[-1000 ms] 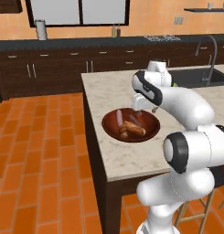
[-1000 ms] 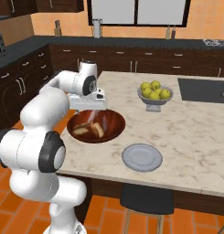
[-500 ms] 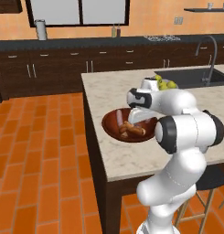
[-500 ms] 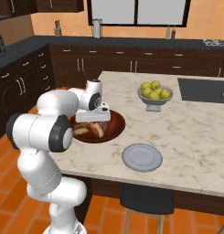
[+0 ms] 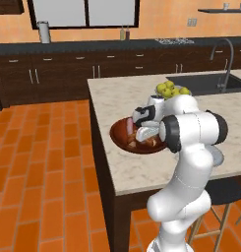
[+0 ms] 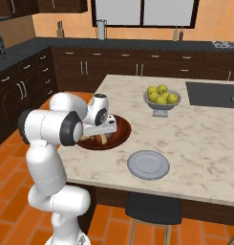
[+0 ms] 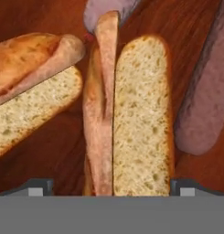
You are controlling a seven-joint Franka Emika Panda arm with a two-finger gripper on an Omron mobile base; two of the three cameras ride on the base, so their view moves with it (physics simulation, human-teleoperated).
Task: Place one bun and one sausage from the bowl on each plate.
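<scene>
Now the hand point(image 7: 106, 185) has dropped over a bun point(image 7: 141, 114) in the bowl point(image 6: 119, 135).

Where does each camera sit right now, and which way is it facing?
Left base view: behind-left, facing the island; arm rises lower right, over the bowl.
Right base view: behind-right; arm lower left, pale grey plate and apples visible.
Hand view: looks down into the bowl at a bun, between open fingertips.
Shared: both base views show bowl and apples.

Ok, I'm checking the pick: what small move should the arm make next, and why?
Probably lower a little further, then close. The jaws stand open on either side of the split bun lying in the bowl, and the grey plate bears no bun.
</scene>
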